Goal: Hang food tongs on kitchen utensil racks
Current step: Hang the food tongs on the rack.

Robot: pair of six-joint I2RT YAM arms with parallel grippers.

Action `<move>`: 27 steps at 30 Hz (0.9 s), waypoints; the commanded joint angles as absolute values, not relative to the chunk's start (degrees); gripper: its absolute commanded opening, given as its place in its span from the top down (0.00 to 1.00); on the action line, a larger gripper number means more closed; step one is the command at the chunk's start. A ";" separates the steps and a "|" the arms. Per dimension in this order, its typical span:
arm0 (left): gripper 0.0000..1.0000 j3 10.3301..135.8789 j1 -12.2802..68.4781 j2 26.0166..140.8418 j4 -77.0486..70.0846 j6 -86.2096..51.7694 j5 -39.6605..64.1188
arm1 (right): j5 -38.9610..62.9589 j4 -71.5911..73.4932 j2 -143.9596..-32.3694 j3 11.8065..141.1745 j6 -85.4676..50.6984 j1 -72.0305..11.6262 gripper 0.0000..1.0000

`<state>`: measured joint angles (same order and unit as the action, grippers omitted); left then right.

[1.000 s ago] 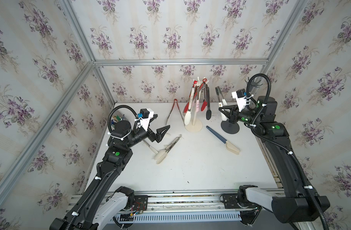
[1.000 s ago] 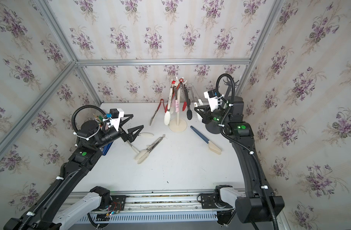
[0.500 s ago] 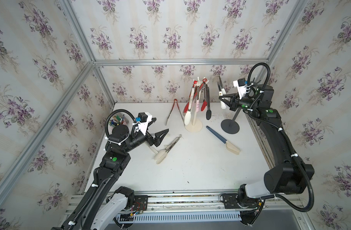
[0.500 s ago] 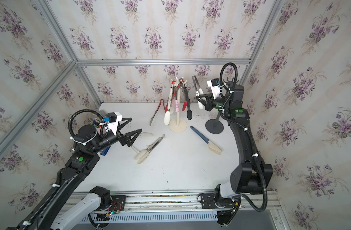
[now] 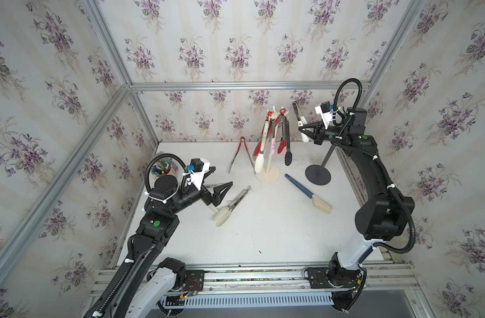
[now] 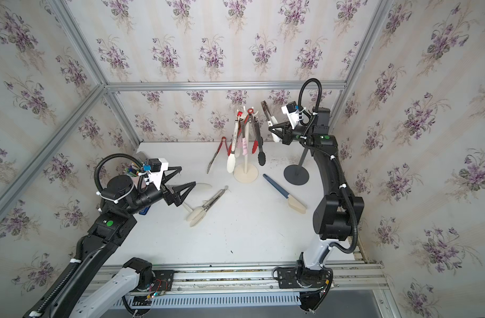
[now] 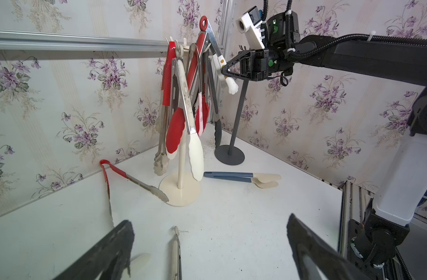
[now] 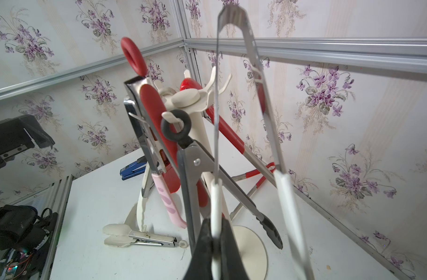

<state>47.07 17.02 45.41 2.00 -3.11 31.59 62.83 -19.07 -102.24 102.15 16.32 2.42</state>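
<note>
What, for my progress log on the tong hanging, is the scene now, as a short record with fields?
left claw: open, empty, near the cream-tipped tongs
right claw: shut on the white-handled tongs, held high by the dark grey rack
cream rack: several tongs hanging
dark grey rack: no tongs seen hanging
lying on table: cream-tipped tongs, red-handled tongs, blue-handled tongs

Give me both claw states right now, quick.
Left claw: open, holding nothing.
Right claw: shut on the white-handled steel tongs.
</note>
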 commanded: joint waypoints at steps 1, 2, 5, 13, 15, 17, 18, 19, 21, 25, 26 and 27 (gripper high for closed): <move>0.01 46.93 17.06 45.07 2.18 -3.60 31.61 | 65.97 -21.41 -103.44 103.14 22.43 2.46 1.00; 0.01 46.85 17.05 44.95 2.55 -3.49 31.56 | 66.54 -21.59 -103.43 103.01 23.61 2.40 1.00; 0.01 46.76 17.06 44.49 3.33 -3.23 31.46 | 67.73 -23.03 -103.54 102.90 27.15 2.37 1.00; 0.01 46.41 17.05 43.50 4.46 -3.34 31.42 | 69.50 -22.68 -103.20 101.25 29.72 2.37 1.00; 0.01 46.33 17.05 43.29 4.77 -3.32 31.43 | 69.79 -22.68 -103.45 101.22 29.75 2.37 1.00; 0.01 46.24 17.05 43.03 4.97 -3.38 31.42 | 69.96 -22.69 -103.61 101.25 29.76 2.37 1.00; 0.01 46.18 17.09 43.06 5.01 -3.26 31.46 | 70.17 -22.60 -103.69 101.25 29.79 2.37 1.00; 0.01 46.14 17.05 42.94 5.06 -3.24 31.44 | 70.34 -22.63 -103.67 101.34 29.75 2.38 1.00; 0.01 46.06 17.05 42.86 5.31 -3.20 31.36 | 70.66 -22.63 -103.93 101.43 29.58 2.29 1.00; 0.01 45.95 17.05 42.76 5.67 -3.12 31.42 | 70.36 -22.36 -104.35 101.68 29.24 2.29 1.00; 0.01 45.97 17.06 42.77 5.71 -3.14 31.31 | 70.24 -22.16 -104.54 101.68 28.90 2.29 1.00; 0.01 45.97 17.07 42.69 5.80 -3.09 31.36 | 70.07 -21.91 -104.73 101.66 28.66 2.29 1.00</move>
<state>46.04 17.02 42.85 5.56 -3.07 31.55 68.64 -23.75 -104.22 101.27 27.44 2.31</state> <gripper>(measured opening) 0.993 0.052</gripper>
